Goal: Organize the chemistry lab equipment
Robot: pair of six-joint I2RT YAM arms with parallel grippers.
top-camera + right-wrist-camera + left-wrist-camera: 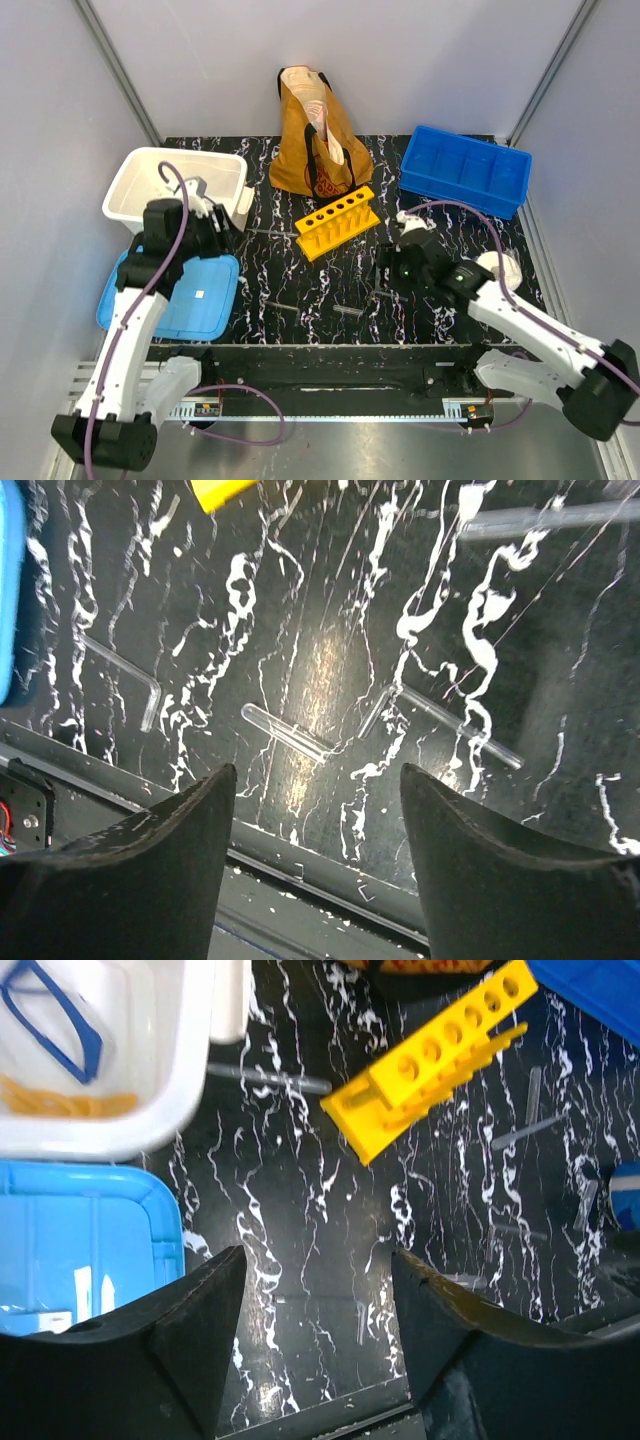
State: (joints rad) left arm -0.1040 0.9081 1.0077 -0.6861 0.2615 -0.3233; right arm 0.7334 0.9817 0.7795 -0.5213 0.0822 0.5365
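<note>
The yellow six-hole rack (338, 222) lies on the black marbled table in front of the tote bag; it also shows in the left wrist view (430, 1060). Thin clear tubes lie loose near the front edge (348, 311). The right wrist view shows a short test tube (285, 732), a bent tube (120, 675) and a long angled tube (455, 725). My right gripper (390, 265) (318, 770) is open and empty, hovering over these tubes. My left gripper (215, 220) (318, 1255) is open and empty, above the table beside the white bin. No blue stick shows.
A white bin (190, 154) stands at the back left, with blue and yellow items inside (60, 1040). A light blue lid (200, 300) lies in front of it. A mustard tote bag (315, 135) stands at the back centre, a blue compartment tray (455, 190) at the back right.
</note>
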